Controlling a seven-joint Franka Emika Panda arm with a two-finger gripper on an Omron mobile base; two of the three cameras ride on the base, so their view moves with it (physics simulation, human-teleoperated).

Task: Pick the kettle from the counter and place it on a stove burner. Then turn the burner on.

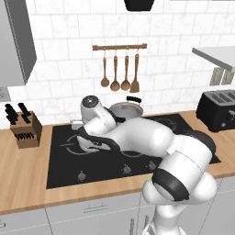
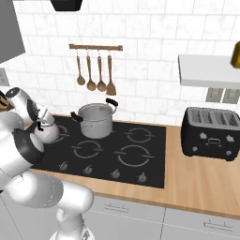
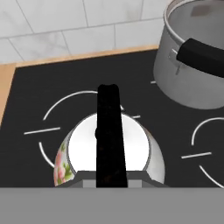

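The small white kettle [image 3: 140, 148] with a floral patch sits low at the back left of the black cooktop [image 2: 154, 140], inside a smaller ring marking [image 3: 65, 103]. I cannot tell whether it rests on the glass. Its black arched handle [image 3: 109, 131] runs straight up from between my fingers. My gripper [image 3: 111, 177] is right above it, shut on the handle, its dark tips merging with it. From the right base view the kettle [image 2: 49, 133] hangs under my gripper [image 2: 42, 123]. The widest stove burner ring [image 2: 133, 155] lies bare at the front right. The wooden counter [image 2: 197, 183] surrounds the cooktop.
A steel pot [image 2: 96, 121] with black handles stands on the back burner just right of the kettle. Control knobs [image 2: 115, 174] line the cooktop's front edge. A black toaster [image 2: 211, 133] is on the right, a knife block [image 1: 25, 128] on the left. Wooden utensils [image 2: 93, 70] hang on the wall.
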